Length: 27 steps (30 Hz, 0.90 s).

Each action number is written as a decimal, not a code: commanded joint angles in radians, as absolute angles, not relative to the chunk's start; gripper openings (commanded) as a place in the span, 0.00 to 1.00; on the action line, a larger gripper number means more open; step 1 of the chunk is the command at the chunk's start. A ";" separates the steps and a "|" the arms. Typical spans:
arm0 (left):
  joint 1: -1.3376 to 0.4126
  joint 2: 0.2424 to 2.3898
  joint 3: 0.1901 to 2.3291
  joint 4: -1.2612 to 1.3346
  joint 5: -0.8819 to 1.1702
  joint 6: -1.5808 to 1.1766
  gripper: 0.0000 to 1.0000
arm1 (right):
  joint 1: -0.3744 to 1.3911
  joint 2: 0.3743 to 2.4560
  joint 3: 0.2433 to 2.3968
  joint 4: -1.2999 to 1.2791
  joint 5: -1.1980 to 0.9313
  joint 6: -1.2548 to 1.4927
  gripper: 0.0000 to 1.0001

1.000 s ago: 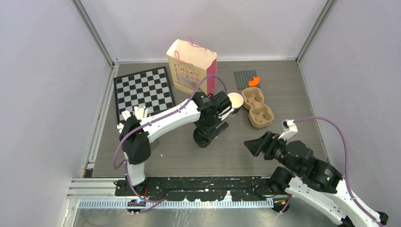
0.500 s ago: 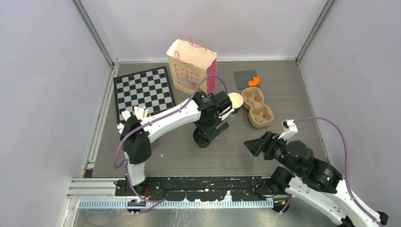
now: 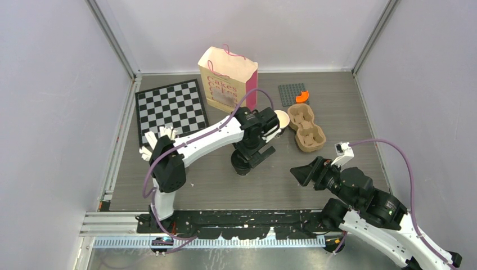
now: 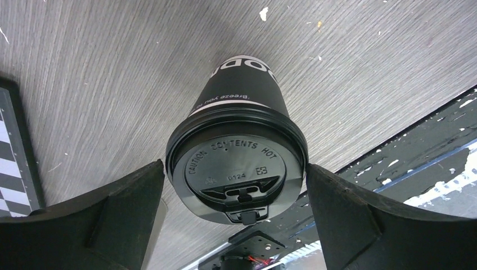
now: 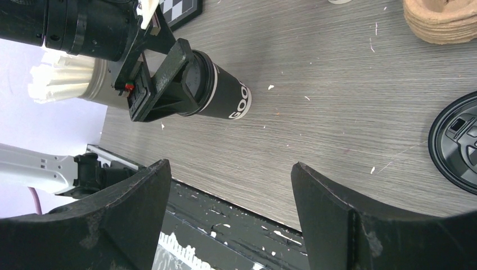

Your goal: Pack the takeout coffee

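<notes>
Lidded cup is standing upright about the middle of the worktop, a little toward its near edge. We are bracketing it with the left end effector, whose jaws are standing spread, one on each side of the lid's rim. Whether either pad is grazing that rim we cannot tell. The open cup is sitting nearer the far edge, just beside the carrier. The right end effector is hanging spread and empty toward the near right corner, with a loose lid lying on the worktop close by.

We are judging this to be the release of the lidded cup. To do it well, we are advising a wide opening so the pads clear the lid, since a knock on the rim is likely to pop the lid or tilt the cup. We are wanting the cup centred between the jaws and a gentle retreat, because a nudged cup tips. Then we are wanting a straight, upright lift of the empty jaws, clearing the open cup.
</notes>
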State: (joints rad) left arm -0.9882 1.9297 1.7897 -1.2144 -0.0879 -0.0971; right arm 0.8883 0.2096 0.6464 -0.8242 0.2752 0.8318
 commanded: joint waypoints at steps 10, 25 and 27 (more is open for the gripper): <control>-0.992 1.904 1.872 -1.241 -0.081 -0.084 1.00 | 0.891 0.231 0.669 -0.787 0.262 0.807 0.82; -0.948 1.510 1.635 -0.905 -0.274 -0.185 1.00 | 0.890 0.367 0.617 -0.626 0.140 0.824 0.82; -0.904 1.413 1.529 -0.817 -0.231 -0.218 1.00 | 0.890 0.413 0.615 -0.596 0.152 0.819 0.81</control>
